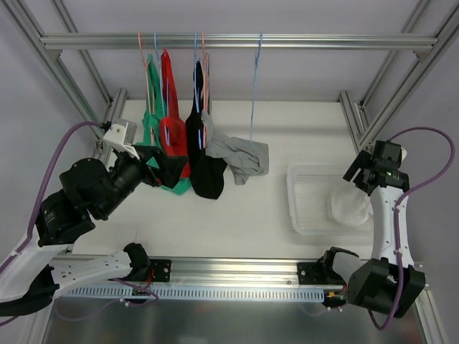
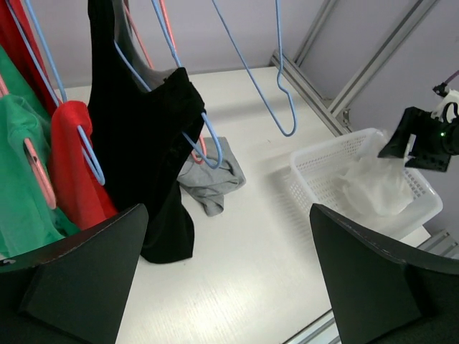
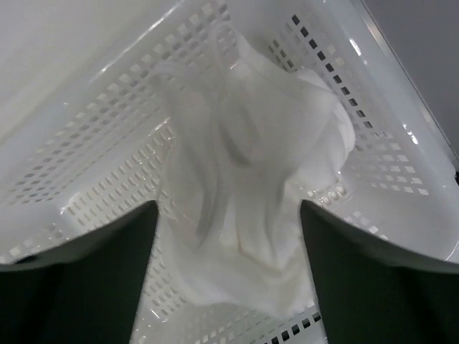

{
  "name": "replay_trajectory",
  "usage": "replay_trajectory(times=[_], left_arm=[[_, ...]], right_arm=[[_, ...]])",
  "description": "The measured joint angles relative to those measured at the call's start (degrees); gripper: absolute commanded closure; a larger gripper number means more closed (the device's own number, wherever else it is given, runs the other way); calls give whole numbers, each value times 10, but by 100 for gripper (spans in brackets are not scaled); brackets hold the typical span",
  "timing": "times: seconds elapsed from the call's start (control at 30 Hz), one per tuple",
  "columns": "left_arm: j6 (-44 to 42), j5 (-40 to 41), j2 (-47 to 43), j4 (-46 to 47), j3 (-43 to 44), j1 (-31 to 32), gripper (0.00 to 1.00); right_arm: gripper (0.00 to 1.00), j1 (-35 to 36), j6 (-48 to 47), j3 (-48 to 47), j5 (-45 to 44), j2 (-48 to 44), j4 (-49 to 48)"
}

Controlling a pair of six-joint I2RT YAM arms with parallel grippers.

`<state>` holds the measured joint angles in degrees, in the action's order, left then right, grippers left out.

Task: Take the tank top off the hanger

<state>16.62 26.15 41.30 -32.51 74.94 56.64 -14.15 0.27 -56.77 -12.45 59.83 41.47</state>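
Right end effector [image 3: 228, 276] spread above white tank top [image 3: 251, 179] in basket [image 3: 86, 165].

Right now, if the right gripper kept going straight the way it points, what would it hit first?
The right gripper, jaws open, points into the white perforated plastic basket. The crumpled white cloth inside lies dead ahead, so it would likely meet that first, though depth is unclear.

A white perforated basket [image 1: 308, 193] is sitting on the white bench [image 1: 244, 222], toward its right side. A crumpled white garment [image 1: 349, 208] is lying inside the basket, in its right-hand part. An aluminium rail [image 1: 323, 41] is running crosswise overhead at the far side of the bench.
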Motion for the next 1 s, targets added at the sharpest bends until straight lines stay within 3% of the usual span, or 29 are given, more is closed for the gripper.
replay_trajectory(times=[0.03, 0.13, 0.27, 0.43, 0.57, 1.0], left_arm=[[0, 3, 14, -9, 20, 0, 1], [0, 22, 56, -31, 75, 0, 1], [-10, 57, 130, -57, 166, 0, 1], [-39, 77, 252, -65, 287, -2, 1], [-58, 86, 352, -64, 354, -30, 14], [-92, 76, 549, -74, 514, -126, 20]], right_arm=[[1, -5, 8, 7, -2, 7, -5], [0, -8, 24, 25, 1, -12, -8], [0, -6, 36, 27, 55, -103, -23], [0, -6, 71, 33, 248, -210, -83], [0, -5, 100, 47, 379, -220, -123], [0, -5, 126, 70, 489, -246, -133]])
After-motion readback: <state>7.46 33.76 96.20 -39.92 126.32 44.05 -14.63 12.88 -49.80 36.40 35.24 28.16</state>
